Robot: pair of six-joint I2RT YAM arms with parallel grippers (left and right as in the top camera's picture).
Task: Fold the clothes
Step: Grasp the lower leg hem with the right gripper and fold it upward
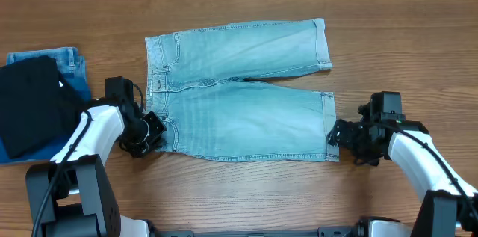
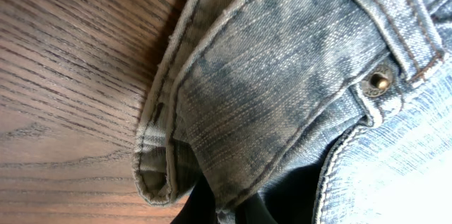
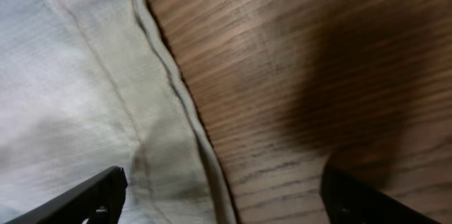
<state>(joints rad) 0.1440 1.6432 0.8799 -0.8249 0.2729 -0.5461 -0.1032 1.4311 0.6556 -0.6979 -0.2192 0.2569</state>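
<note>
- Pale denim shorts (image 1: 239, 95): lay flat on bench (image 1: 246, 192).
- Left fingers (image 1: 151, 130): closed, holding waistband corner.
- Right fingers (image 3: 92, 196): apart, over leg hem.

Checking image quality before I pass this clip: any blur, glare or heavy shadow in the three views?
Overhead: even light, sharp, only soft shadows beside the denim shorts. Left wrist: very close, weave crisp, a small glint on the rivet, bottom edge dark. Right wrist: slightly soft, with a broad dark shadow on the wooden table.
</note>
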